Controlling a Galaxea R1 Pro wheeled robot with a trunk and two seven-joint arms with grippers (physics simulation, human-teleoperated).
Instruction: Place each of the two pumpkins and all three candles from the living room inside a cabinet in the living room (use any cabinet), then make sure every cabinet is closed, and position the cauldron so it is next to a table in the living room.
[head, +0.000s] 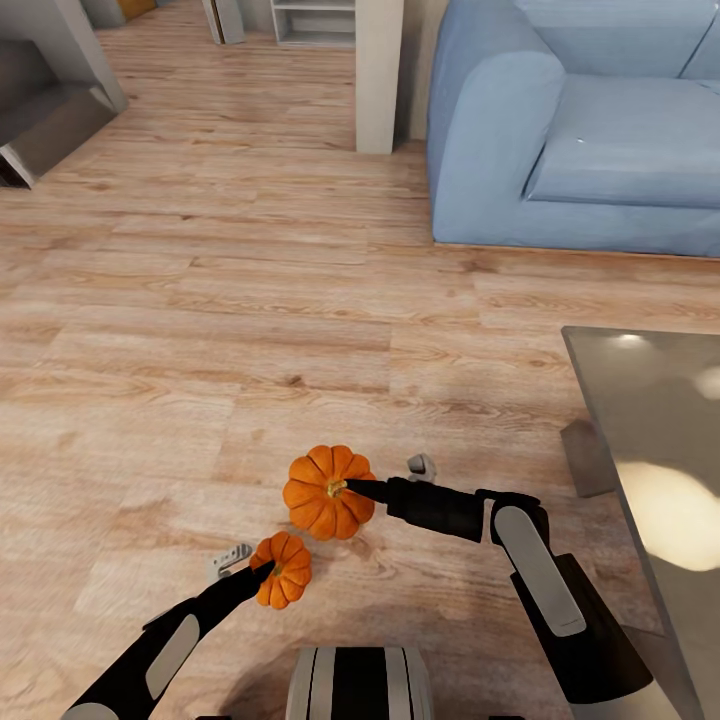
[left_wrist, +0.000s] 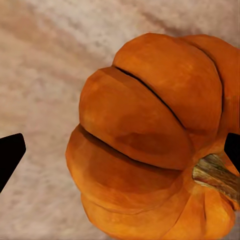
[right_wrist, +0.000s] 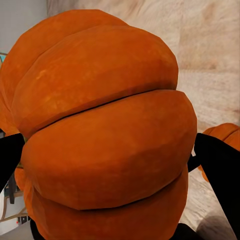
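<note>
**Operator:** While both arms extend over the wooden floor (head: 200, 330), what does each gripper do?

**Technician:** The right gripper (head: 352, 488) is clenched on the larger pumpkin (head: 325, 491); its dark fingers (right_wrist: 220, 170) flank the ribbed body on both sides. The left gripper (head: 262, 572) is open over the smaller pumpkin (head: 282, 569), with one fingertip at the stem (left_wrist: 216, 175).

**Operator:** Location of the two pumpkins?

**Technician:** The larger is held above the floor and the smaller rests on the floor, both in front of the robot's trunk (head: 360, 682). The larger sits just beyond the smaller, close but apart.

**Operator:** Surroundings?

**Technician:** The table (head: 660, 440), with its glossy grey top, stands at the right. A blue sofa (head: 580, 130) stands beyond it.
</note>
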